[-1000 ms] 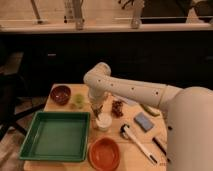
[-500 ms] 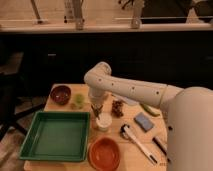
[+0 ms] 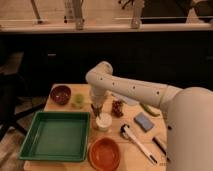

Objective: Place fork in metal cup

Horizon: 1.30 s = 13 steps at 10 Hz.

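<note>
A wooden desk [image 3: 67, 107] is seen from above and in front, with a dark counter behind it. A white robot arm [image 3: 135, 90] is stretched across the desk from the right and bent downward at its far end. The tool [image 3: 96, 109], a dark part at the arm's tip, is held pointing down near the middle of the desk. It hangs just behind and slightly left of the metal cup [image 3: 103, 121], close above its rim. How far the tool is opened cannot be told, and whether anything is held in it cannot be told either.

The metal cup is a small, pale cylinder. It stands upright just beside the right back corner of a green tray [image 3: 55, 135]. An orange bowl [image 3: 105, 152] is set near the front edge, in front of the cup. A dark red bowl [image 3: 61, 94] is placed at the back left, with a small green object [image 3: 78, 100] beside it. A brown item [image 3: 117, 107], a blue sponge [image 3: 144, 121] and a white-handled utensil [image 3: 137, 142] are laid out to the right of the cup.

No fork can be made out on the desk. The steep downward pose so close to the cup's open mouth is judged to suit lowering a long thin utensil in end first. The cup's mouth is small, so careful alignment is likely needed; a sideways nudge could tip the cup.
</note>
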Tool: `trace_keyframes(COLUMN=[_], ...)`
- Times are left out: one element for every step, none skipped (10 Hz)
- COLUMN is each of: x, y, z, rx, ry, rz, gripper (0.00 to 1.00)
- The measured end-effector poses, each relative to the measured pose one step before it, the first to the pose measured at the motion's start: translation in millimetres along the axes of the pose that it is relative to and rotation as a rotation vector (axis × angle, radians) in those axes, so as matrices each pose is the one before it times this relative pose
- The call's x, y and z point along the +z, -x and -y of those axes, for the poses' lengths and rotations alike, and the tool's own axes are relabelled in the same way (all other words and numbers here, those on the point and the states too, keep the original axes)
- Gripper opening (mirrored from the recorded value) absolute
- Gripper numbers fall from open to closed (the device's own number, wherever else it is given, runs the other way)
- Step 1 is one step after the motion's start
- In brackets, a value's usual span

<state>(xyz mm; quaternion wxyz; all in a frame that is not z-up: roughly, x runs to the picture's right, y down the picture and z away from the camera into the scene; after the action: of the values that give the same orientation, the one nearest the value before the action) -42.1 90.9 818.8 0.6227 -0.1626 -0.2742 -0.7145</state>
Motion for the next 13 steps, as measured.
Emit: trace_keyframes(x=[-0.02,-0.04,0.05,-0.05,-0.01,0.19,0.64,-0.14,-0.01,0.04,-0.06,0.03,0.0], y=[0.03,0.01,-0.01,-0.05,-0.04,0.03,0.29,-0.13,0.01,0.03,-0.02,0.0,0.01], z=[0.2,-0.07,0.08,-0.08,0.05,-0.04,-0.11,0.1,-0.06,-0.07,0.04,-0.03,-0.04], rx=[-0.0003,0.00006,-0.00002,0.00015,-0.00002,0.00028,0.00012,-0.00001,0.00016,0.00001,0.00003,0.00004,0.00005], ry=[-0.00035,0.00002,-0.00013,0.00004,-0.0001,-0.00022,0.00004,-0.00029,0.00002,0.00006,-0.00009,-0.00002,0.00005], rz=[0.00012,-0.00002,0.00005,-0.00012,-0.00004,0.0003,0.00121,-0.00044,0.00001,0.00008,-0.0001,0.00001,0.00001], gripper=[0.02,0.1,0.22,0.3,0.39,0.5,0.62,0.7,0.77,0.8,0.8,0.8,0.8])
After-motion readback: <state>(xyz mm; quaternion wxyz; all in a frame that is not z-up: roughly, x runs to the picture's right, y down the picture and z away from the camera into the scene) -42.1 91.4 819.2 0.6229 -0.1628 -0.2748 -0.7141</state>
